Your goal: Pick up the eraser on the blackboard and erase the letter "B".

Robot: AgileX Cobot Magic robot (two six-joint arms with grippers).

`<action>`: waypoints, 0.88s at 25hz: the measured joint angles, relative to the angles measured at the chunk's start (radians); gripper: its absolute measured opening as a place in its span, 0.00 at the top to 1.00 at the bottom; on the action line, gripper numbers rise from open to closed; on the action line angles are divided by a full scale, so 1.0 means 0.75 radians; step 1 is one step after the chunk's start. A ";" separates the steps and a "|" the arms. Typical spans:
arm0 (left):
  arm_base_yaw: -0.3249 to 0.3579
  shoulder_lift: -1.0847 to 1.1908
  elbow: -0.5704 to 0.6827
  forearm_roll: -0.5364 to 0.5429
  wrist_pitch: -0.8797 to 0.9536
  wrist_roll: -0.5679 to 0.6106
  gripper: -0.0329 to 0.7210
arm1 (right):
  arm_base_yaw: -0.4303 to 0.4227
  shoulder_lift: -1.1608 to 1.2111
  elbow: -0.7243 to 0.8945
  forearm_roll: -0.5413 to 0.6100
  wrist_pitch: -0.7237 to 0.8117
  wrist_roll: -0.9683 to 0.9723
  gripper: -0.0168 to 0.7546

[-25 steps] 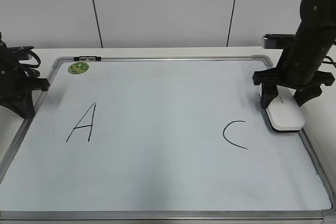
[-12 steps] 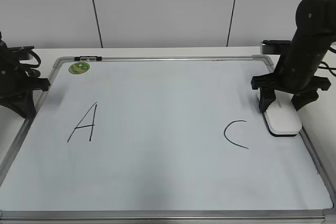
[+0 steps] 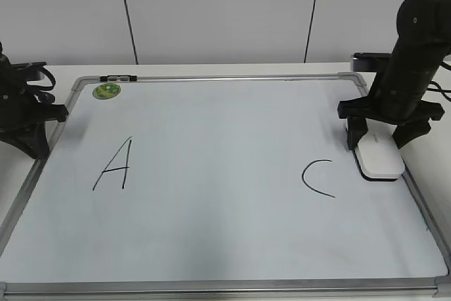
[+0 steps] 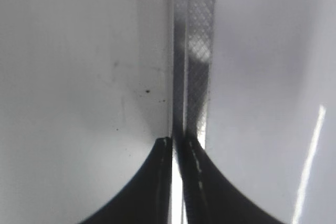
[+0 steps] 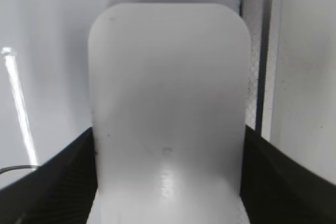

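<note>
The white eraser [image 3: 380, 160] lies flat on the blackboard [image 3: 211, 202] at its right edge, just right of the black "C" [image 3: 317, 177]. My right gripper [image 3: 380, 143] straddles the eraser with a finger against each long side. In the right wrist view the eraser [image 5: 168, 87] fills the space between the jaws [image 5: 168, 182]. No letter "B" shows on the board; the space between the "A" [image 3: 115, 166] and the "C" is blank. My left gripper [image 3: 32, 142] is shut and empty at the board's left frame [image 4: 194, 51], its tips [image 4: 176, 142] over the rail.
A small green round magnet [image 3: 106, 91] sits at the board's far left corner, next to a black clip [image 3: 118, 77] on the top frame. The board lies on a white table [image 3: 211, 70] before a grey wall. The right arm's base stands beyond the right frame.
My right gripper and the eraser have shifted slightly left along the board's right edge. The board's letters have moved a few pixels. The left arm has not moved.
</note>
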 joint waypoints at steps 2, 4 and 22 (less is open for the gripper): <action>0.000 0.000 0.000 0.000 0.000 0.000 0.92 | 0.000 0.002 0.000 -0.002 0.011 0.002 0.15; 0.000 0.000 0.000 0.000 0.000 0.001 0.92 | 0.000 0.003 -0.003 -0.002 0.027 0.003 0.13; -0.002 -0.221 0.003 0.086 0.007 0.003 0.21 | 0.000 0.006 -0.220 -0.034 0.344 0.005 0.12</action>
